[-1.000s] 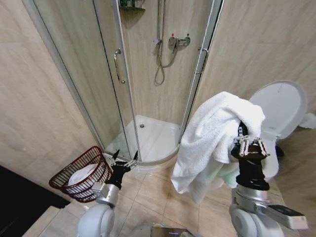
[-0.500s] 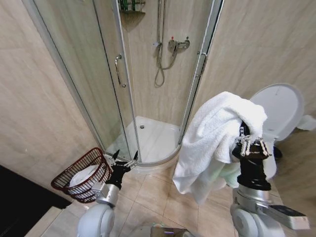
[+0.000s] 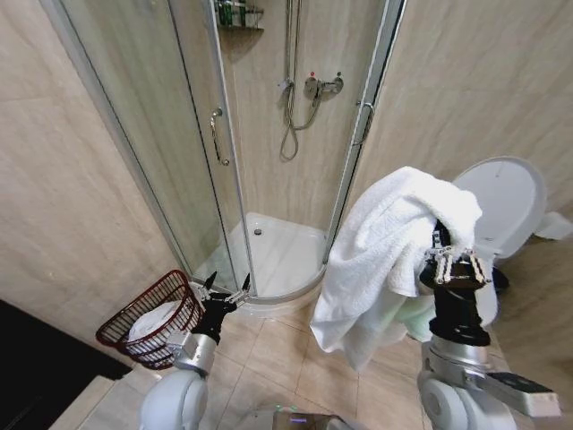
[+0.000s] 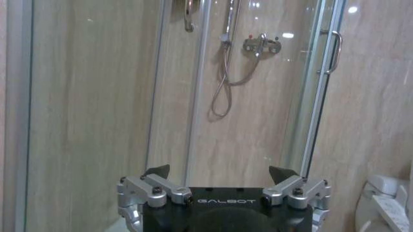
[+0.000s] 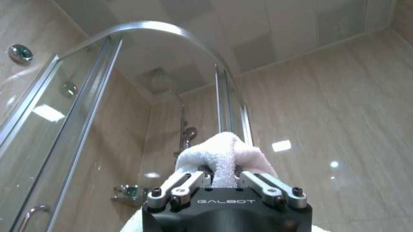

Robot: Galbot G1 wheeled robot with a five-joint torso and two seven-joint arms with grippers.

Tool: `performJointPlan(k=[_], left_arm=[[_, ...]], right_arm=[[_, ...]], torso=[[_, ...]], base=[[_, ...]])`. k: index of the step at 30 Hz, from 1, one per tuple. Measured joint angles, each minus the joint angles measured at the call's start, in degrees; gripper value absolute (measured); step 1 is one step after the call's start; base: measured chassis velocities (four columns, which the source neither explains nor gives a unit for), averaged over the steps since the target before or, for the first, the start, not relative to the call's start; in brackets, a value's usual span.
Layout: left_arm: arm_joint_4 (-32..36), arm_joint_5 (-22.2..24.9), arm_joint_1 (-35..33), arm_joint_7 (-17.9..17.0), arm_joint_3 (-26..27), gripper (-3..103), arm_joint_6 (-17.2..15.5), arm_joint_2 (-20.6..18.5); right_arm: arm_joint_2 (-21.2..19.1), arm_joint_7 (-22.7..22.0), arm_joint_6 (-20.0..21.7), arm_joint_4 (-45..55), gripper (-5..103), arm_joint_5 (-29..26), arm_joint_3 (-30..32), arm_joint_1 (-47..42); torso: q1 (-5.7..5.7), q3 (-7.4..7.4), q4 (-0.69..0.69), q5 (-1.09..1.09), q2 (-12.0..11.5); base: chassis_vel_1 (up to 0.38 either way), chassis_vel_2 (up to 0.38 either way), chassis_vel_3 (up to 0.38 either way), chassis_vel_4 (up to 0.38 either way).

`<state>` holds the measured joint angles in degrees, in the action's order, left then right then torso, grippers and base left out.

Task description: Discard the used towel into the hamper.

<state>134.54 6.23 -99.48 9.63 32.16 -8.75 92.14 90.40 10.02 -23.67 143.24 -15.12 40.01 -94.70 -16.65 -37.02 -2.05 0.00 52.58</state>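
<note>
White and fluffy, the towel (image 3: 389,251) hangs from the right gripper (image 3: 456,261). That gripper points up, and its fingers (image 5: 187,182) are pinched tight on a fold of the cloth. A bump of towel pokes out above them. The rest spills down from the gripper toward the robot's left, in a big droopy pile that stops above the floor tiles (image 3: 295,358).

The left gripper (image 3: 226,287) is held low, well apart from the right one. Its two dark fingertips (image 4: 156,170) are spread wide, with nothing between them. It points at the glass shower (image 3: 269,152).

The hamper (image 3: 152,320) sits on the floor just beside the left gripper, on its outer side and a bit lower. It is an oblong, dark red slatted basket. Something white (image 3: 154,321) already lies inside it. The hamper is far from the right gripper and the towel, with the left arm in between.

A toilet (image 3: 504,210) with its lid up stands just behind the right gripper. The towel covers part of it.
</note>
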Motion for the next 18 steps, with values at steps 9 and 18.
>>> performJointPlan(k=[9,18], left_arm=[[0.00,0.00,0.00,0.00,0.00,100,0.00,0.00],[0.00,0.00,0.00,0.00,0.00,100,0.00,0.00]], right_arm=[[0.43,0.11,-0.63,0.00,13,0.34,-0.59,-0.55],[0.58,0.24,-1.38,0.00,13,0.70,-0.96,-1.42]], torso=[[-1.11,-1.39,0.00,0.00,2.50],[-2.16,-2.62,0.00,0.00,4.76]], base=[[0.000,0.000,0.000,0.000],[0.000,0.000,0.000,0.000]])
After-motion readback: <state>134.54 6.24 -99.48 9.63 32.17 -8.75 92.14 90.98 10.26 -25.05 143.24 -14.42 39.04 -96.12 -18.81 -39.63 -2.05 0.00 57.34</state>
